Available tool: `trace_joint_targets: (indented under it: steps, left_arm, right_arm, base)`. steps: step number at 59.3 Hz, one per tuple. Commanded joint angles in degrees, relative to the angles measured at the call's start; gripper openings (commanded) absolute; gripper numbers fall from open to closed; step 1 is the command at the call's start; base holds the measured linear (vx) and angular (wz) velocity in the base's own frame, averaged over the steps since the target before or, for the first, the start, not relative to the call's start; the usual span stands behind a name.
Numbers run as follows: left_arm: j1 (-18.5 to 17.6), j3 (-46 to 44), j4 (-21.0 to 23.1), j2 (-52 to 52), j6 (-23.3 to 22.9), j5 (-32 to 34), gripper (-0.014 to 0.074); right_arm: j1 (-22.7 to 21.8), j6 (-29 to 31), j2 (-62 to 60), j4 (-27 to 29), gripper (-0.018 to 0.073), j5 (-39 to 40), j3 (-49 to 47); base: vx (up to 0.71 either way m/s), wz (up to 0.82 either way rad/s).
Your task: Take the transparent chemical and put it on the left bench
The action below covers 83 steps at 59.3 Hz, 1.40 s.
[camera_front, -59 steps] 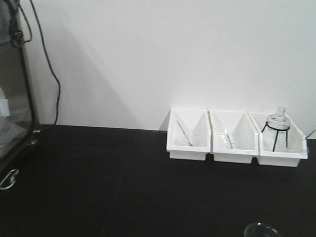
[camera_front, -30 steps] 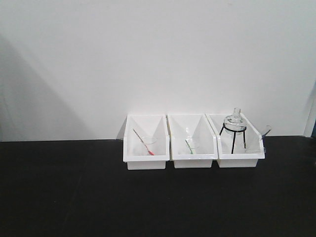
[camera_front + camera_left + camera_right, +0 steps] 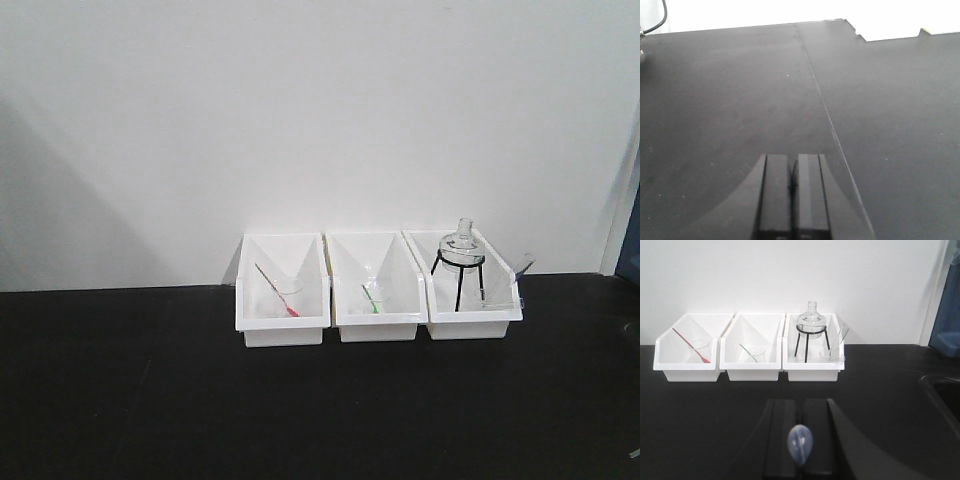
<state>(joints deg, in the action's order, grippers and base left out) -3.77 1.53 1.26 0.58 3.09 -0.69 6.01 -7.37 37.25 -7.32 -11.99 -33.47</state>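
Right gripper [image 3: 800,407]: fingers drawn close. Only a small bluish rounded patch showed between them. Whether anything was held there, and the body and tilt of any such piece, could not be told. The gripper was held over the bench [image 3: 150,390].

Left gripper [image 3: 792,161]: fingers pressed together, holding nothing, low over bare bench beside a seam [image 3: 825,110].

Bench: matte black, backed by a white wall [image 3: 300,120]. Three white bins [image 3: 375,325] stood in a row along the back edge, right of centre, touching side by side. The rightmost carried a flask [image 3: 461,243] on a black tripod. The front of the bench and its left half were bare.

Step in hand, as judged: grasp, carry and placement remaining.

To do it well:
- Choose bare bench in front of the bins, well apart from them and back from the front edge.
- Keep the beaker upright and lower it straight down until the base sat flat.
- Part the fingers slowly and only a little.
- Lift straight up so that neither finger dragged the rim.

Glass pinched at its rim would likely swing or slip if moved abruptly, so slow travel was advisable.
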Motion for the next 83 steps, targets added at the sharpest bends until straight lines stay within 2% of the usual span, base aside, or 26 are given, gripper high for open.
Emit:
trace_joint_targets:
  steps: [1,6,15,18,23,30,38,44,63,71,76,83]
  left_arm:
    - [-0.1,0.9,0.0,1.1,-0.4,4.5,-0.0004]
    - [-0.1,0.9,0.0,1.1,-0.4,4.5,-0.0004]
    - [-0.1,0.9,0.0,1.1,-0.4,4.5,-0.0004]
    - [-0.1,0.9,0.0,1.1,-0.4,4.5,-0.0004]
    - [-0.1,0.9,0.0,1.1,-0.4,4.5,-0.0004]
    - [-0.1,0.9,0.0,1.1,-0.4,4.5,-0.0004]
    - [-0.1,0.9,0.0,1.1,-0.4,4.5,-0.0004]
    - [-0.1,0.9,0.0,1.1,-0.4,4.5,-0.0004]
    - [-0.1,0.9,0.0,1.1,-0.4,4.5,-0.0004]
    - [-0.1,0.9,0.0,1.1,-0.4,4.5,-0.0004]
    - [-0.1,0.9,0.0,1.1,-0.4,4.5,-0.0004]
    - [-0.1,0.9,0.0,1.1,-0.4,4.5,-0.0004]
  right_arm:
    - [-0.3,0.1,-0.1,-0.3,-0.0003,5.4,-2.0]
    - [-0.3,-1.0,-0.1,2.8,-0.0003,6.3,-2.0]
    - [-0.3,-1.3,3.3,11.6,-0.0001,13.6,-2.0]
    - [-0.2,-1.2,5.9,12.6,-0.0001,14.9,-2.0]
    - [2.0,-1.2,11.0,12.3,-0.0001,15.4,-2.0]
    - [11.0,2.0,18.1,8.6,-0.0001,19.0,-2.0]
    - [17.5,2.8,24.2,7.6,0.0,23.4,-2.0]
    - [19.2,2.8,27.0,7.3,0.0,22.5,-2.0]
    - [19.1,3.3,32.5,7.0,0.0014,19.8,-2.0]
    - [19.1,3.3,34.5,6.9,0.0086,20.8,-2.0]
    - [19.1,3.3,35.2,6.9,0.0174,21.0,-2.0]
    - [19.1,3.3,35.5,6.9,0.0341,21.5,-2.0]
  base:
    - [0.0,0.02]
    - [0.0,0.01]
    - [0.0,0.0]
    - [0.0,0.0]
    - [0.0,0.0]
    - [0.0,0.0]
    - [0.0,0.0]
    - [0.0,0.0]
    - [0.0,0.0]
    - [0.0,0.0]
    - [0.0,0.0]
    - [0.0,0.0]
